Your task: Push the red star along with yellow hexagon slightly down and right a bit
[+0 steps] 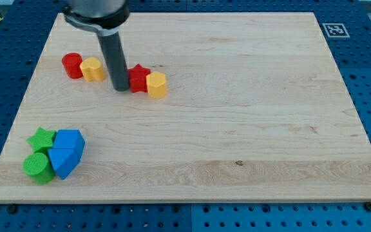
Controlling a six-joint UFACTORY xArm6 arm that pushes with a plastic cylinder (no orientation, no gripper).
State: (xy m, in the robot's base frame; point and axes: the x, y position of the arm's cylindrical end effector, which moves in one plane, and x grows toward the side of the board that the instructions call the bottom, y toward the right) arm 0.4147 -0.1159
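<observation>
The red star lies on the wooden board in the upper left part of the view. The yellow hexagon touches its right side, slightly lower. My tip stands on the board right at the red star's left edge, touching it or nearly so. The dark rod rises from the tip toward the view's top.
A red cylinder and a yellow block touch each other left of the rod. At the lower left sit a green star, a green cylinder and two blue blocks, clustered together.
</observation>
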